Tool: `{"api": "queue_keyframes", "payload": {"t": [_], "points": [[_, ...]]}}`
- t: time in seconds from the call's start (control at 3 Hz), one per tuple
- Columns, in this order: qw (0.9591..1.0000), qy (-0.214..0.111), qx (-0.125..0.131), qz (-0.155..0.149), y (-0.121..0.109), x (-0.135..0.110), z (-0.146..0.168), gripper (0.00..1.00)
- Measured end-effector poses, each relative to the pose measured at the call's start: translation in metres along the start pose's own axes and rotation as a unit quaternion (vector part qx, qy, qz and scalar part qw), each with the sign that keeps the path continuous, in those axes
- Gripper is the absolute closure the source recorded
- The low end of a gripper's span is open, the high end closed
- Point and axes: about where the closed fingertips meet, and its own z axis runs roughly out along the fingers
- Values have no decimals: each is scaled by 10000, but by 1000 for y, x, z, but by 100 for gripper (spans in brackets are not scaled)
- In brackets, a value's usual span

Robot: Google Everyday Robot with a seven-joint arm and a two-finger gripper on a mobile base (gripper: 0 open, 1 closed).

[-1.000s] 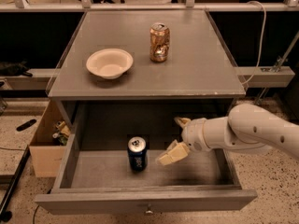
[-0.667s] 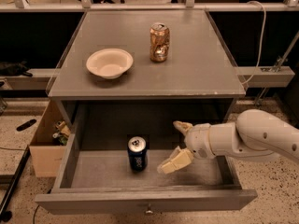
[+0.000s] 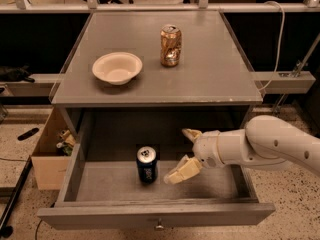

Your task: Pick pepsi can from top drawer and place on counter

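When you look at the part nearest to you, you see the top drawer [image 3: 100,216] pulled out from under the near edge of the counter [image 3: 210,84]. Its flat front panel faces you, and the small round knob [image 3: 159,227] sits in the middle of that panel.

Inside the drawer, the pepsi can [image 3: 147,165] stands upright on the drawer floor, a little left of the middle. It is below the level of the tabletop and in front of its near edge, so it is not yet on the counter.

Just to the right of the can you find the gripper [image 3: 184,152], lowered into the drawer. Its two fingers [image 3: 181,170] are spread apart. One reaches toward you and toward the can, with its tip just beside the lower part of the can. The other points to the back of the drawer. They do not grip the can. The white arm [image 3: 280,146] comes in from the right, over the right wall of the drawer.

Outside the left wall of the drawer, under the near left corner of the tabletop, an open cardboard box [image 3: 49,156] stands on the floor.

Farther away, on the tabletop, a pale bowl [image 3: 117,67] sits toward the left edge. To its right and a little closer to the far edge, a gold-brown dented can [image 3: 170,45] stands upright, near the middle and apart from the bowl.
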Motion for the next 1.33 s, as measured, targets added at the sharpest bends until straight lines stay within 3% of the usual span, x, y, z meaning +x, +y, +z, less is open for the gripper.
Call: {"api": "queue_keyframes", "payload": {"t": [0.67, 1.33], "points": [[9999, 103, -29, -103, 15, -11, 31, 0], [9997, 261, -31, 27, 5, -5, 65, 0]]}}
